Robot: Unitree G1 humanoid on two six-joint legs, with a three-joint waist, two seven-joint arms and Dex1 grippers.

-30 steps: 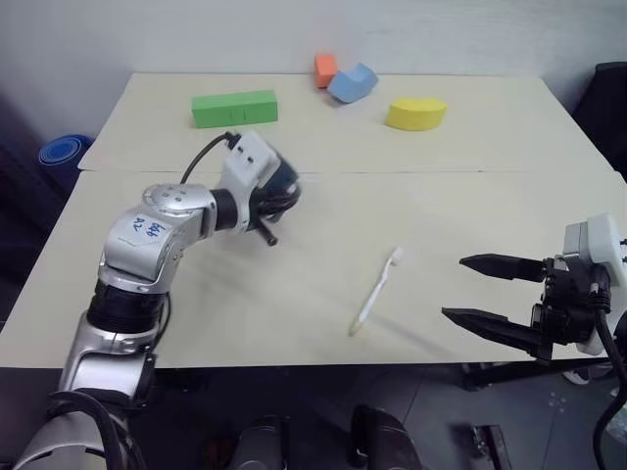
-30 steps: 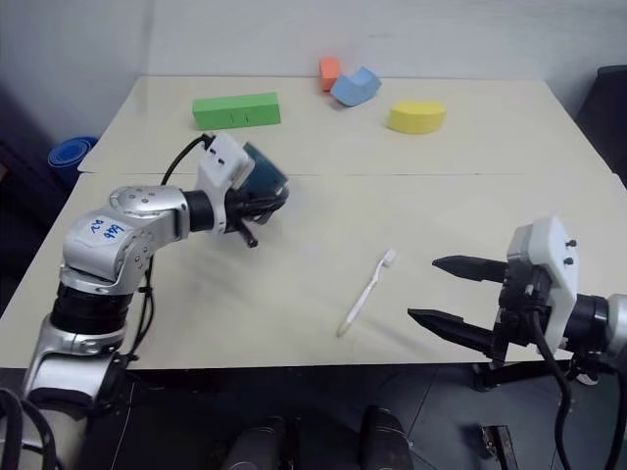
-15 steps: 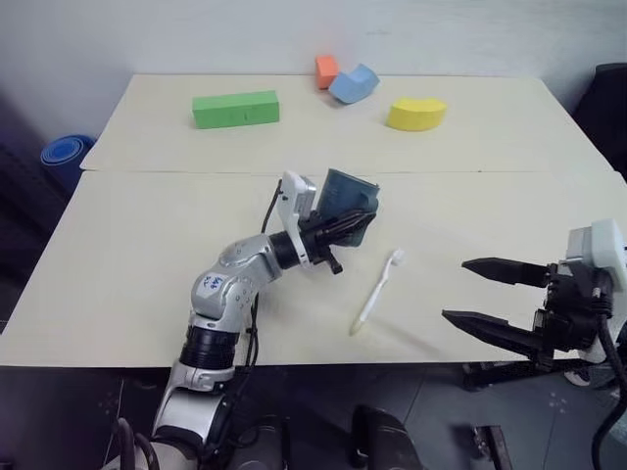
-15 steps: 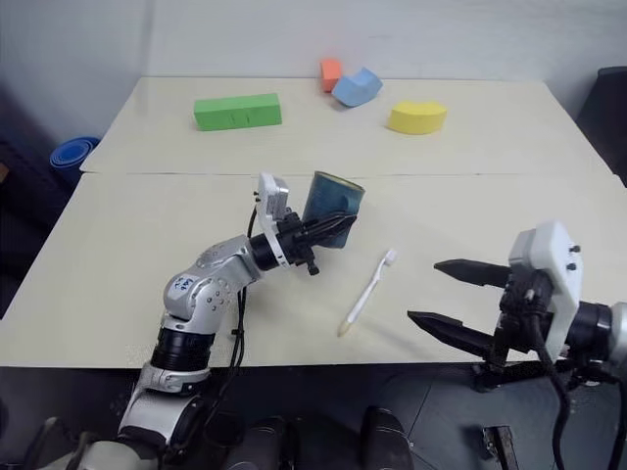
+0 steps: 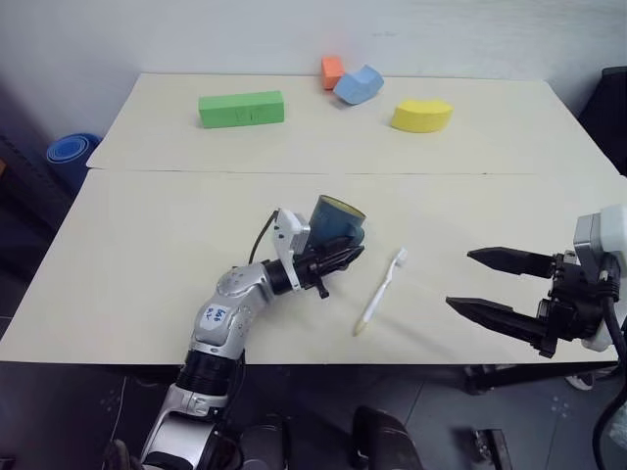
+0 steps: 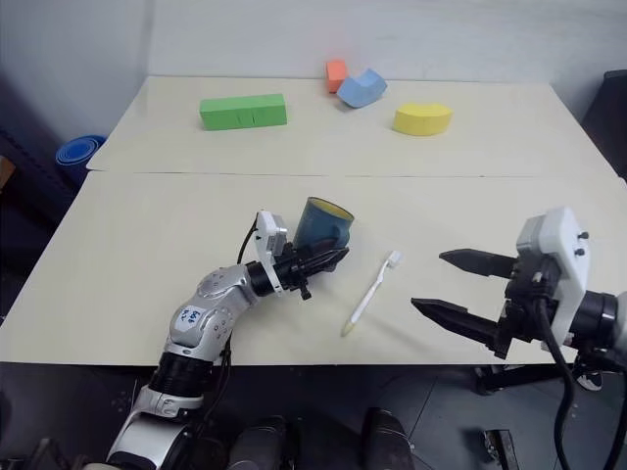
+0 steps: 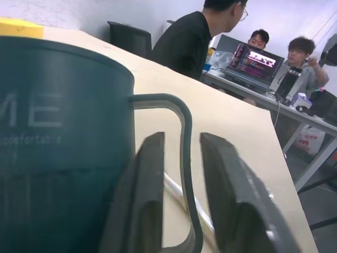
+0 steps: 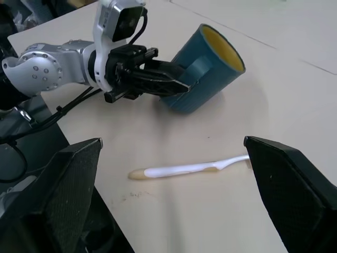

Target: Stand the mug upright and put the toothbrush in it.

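The slate-blue mug [image 5: 338,223] is tilted near the table's middle, its yellow inside showing. My left gripper [image 5: 355,255] reaches in from the left, low beside the mug. In the left wrist view its fingers [image 7: 150,200] straddle the thin handle [image 7: 185,158] with slim gaps on both sides, so it is open. The white toothbrush [image 5: 378,294] lies flat just right of the mug, bristles away from me. My right gripper [image 5: 460,279] hovers open to the right of the toothbrush, with nothing between its fingers.
At the far side lie a green block [image 5: 241,108], an orange block [image 5: 332,70], a light blue curved block [image 5: 358,84] and a yellow block [image 5: 421,114]. A seam [image 5: 196,171] joins the two tabletops. People sit at a desk [image 7: 247,58] beyond the table.
My left arm carried the mug down and to the right, toward the toothbrush, leaving it tilted. Its fingers have loosened around the handle. The right gripper stayed in place.
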